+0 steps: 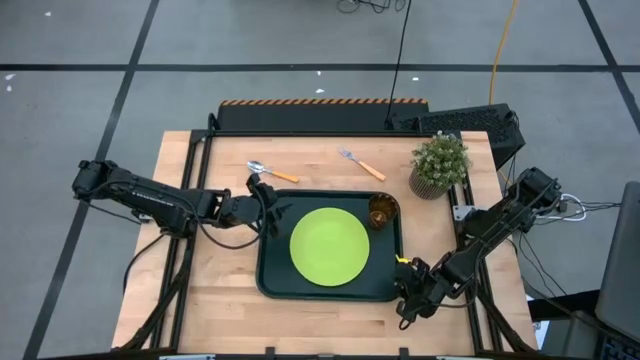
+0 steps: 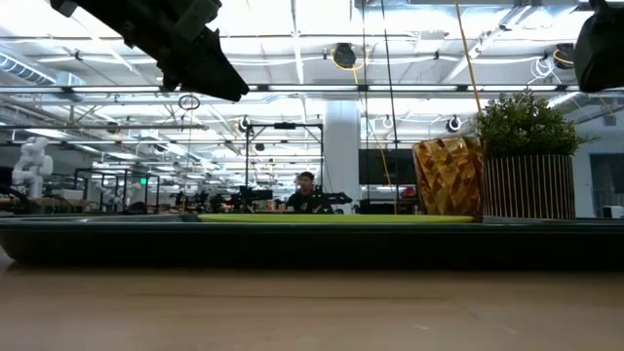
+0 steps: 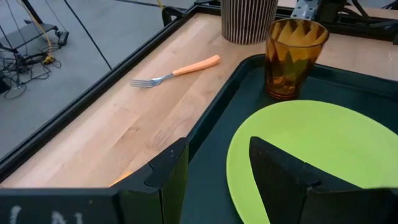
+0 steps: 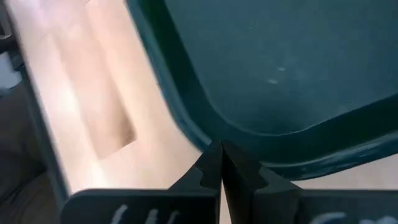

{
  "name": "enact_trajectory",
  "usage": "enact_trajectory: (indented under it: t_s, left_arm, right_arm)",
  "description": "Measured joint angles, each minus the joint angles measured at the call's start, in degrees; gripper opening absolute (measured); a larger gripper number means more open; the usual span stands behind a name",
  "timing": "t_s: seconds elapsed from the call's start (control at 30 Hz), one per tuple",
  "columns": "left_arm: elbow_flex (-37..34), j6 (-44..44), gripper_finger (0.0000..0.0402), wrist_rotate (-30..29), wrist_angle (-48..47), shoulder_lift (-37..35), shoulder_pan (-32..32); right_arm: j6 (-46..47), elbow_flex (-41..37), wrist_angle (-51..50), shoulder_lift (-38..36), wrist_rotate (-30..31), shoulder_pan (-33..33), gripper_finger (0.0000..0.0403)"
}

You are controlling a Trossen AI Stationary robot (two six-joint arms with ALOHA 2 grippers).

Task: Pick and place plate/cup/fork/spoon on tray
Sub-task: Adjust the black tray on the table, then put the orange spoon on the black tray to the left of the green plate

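The lime-green plate (image 1: 329, 247) lies in the dark tray (image 1: 270, 280), and the amber cup (image 1: 381, 212) stands in the tray's far right corner. The spoon (image 1: 272, 172) and the fork (image 1: 361, 165) lie on the bare table beyond the tray. My left gripper (image 1: 272, 213) is open and empty, raised over the tray's left rim; its wrist view shows the plate (image 3: 311, 149), the cup (image 3: 294, 57) and the fork (image 3: 176, 73). My right gripper (image 1: 405, 303) is shut and empty at the tray's near right corner (image 4: 249, 143).
A potted green plant (image 1: 438, 165) in a ribbed pot stands at the table's far right, right of the cup. The table's black frame runs along its edges. Bare wood lies near and left of the tray.
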Motion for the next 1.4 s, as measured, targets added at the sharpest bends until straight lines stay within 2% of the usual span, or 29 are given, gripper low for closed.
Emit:
enact_trajectory:
  t_s: [0.23,0.33,0.43,0.57,0.67,0.73,0.83,0.93,1.2,1.4]
  left_arm:
    - [0.0,0.89,0.0175,-0.88,0.43,0.0,0.51]
    - [0.0,0.89,0.0175,-1.01,0.76,0.0,0.81]
    - [-0.02,4.41,0.0175,-1.04,3.51,0.0,1.39]
    - [-0.02,7.36,0.0175,-1.53,3.19,0.0,3.21]
    - [-0.02,6.49,0.0175,-2.07,1.63,-0.01,5.13]
    - [-0.03,6.41,0.0175,-2.34,0.62,0.0,6.06]
    - [-0.02,4.14,0.0175,-1.49,-0.26,0.0,6.64]
    - [-0.07,0.56,0.0175,-0.94,-0.49,0.02,6.34]
    - [-0.07,-5.69,0.0175,-0.3,3.03,0.02,6.38]
    - [0.48,-2.93,0.0175,5.4,7.24,0.02,7.89]
  right_arm:
    - [-2.07,-0.02,-0.05,-2.47,0.4,0.12,0.0]
    - [-4.88,-0.04,-0.49,-5.57,3.08,0.11,0.0]
    - [-10.13,-0.04,-0.23,-10.18,9.08,0.11,0.0]
    - [-24.26,-0.04,2.31,-16.89,21.22,0.11,0.0]
    - [-41.61,-0.04,9.64,-20.93,30.86,0.1,0.0]
    - [-55.12,-0.04,16.72,-22.54,34.75,0.09,0.0]
    - [-74.01,-0.04,27.49,-23.52,35.6,0.04,0.0]
    - [-86.07,-0.04,34.13,-23.5,35.45,-0.16,0.0]
    - [-93.09,-0.04,36.94,-23.47,35.39,-2.88,0.0]
    - [-101.73,-0.04,39.54,-23.47,35.52,-5.89,0.0]
